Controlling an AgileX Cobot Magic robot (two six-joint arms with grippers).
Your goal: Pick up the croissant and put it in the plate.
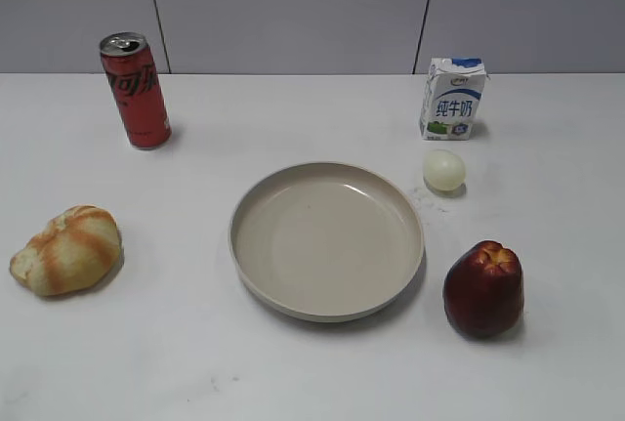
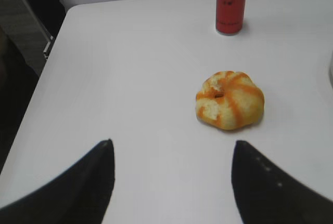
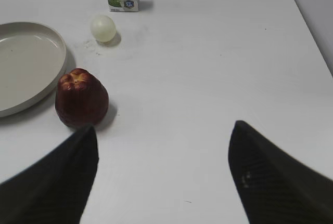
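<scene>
Croissant (image 1: 66, 250) lies on the desk (image 1: 312, 372), well left of the empty plate (image 1: 326, 238). Left hand (image 2: 171, 154) and right hand (image 3: 162, 141) both spread wide, holding nothing.

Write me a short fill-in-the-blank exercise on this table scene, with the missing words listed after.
1. The plate holds ____.
2. The croissant lies on the plate's ____ side in the exterior view.
3. The egg sits between the milk carton and the ____.
4. The left claw is ____.

Missing words: nothing; left; apple; open

My exterior camera looks down at a slant across the counter (image 1: 312, 372) toward the back wall. Each wrist camera faces forward low over it; all three share the plate (image 1: 252, 274) (image 2: 331, 70) (image 3: 52, 78).
</scene>
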